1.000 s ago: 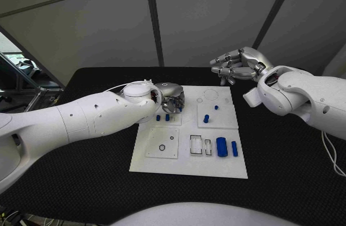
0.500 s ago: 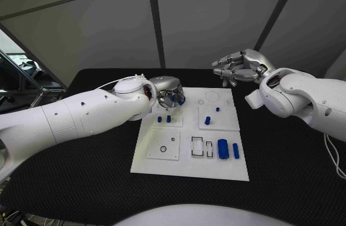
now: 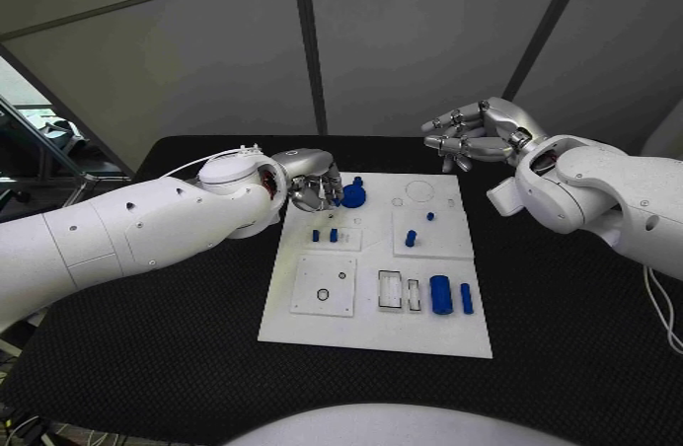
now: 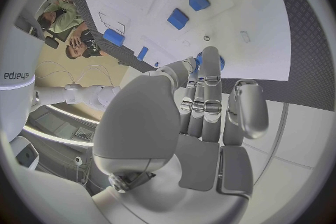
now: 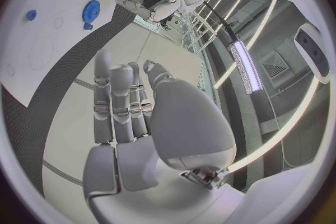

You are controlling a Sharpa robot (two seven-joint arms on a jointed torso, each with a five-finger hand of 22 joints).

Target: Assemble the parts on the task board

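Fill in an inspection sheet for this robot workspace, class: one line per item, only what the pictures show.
Surface: black table, textured.
Job's things: white task board; blue parts standing or lying on it, among them a lying cylinder; a blue gear at the left hand's fingertips.
Clutter: nothing seen.
Hands: left hand just beside the gear, not holding it; right hand raised beyond the board's far edge, fingers curled, holding nothing.
Cables: thin white cable on left wrist.
Surroundings: grey panel walls.

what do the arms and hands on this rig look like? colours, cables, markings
Both arms are smooth glossy white shells with small dark screw holes. The left hand and right hand are silver metal with segmented fingers. A thin white cable loops over the left wrist, where red shows in the joint gap. No markings are readable on the arms.
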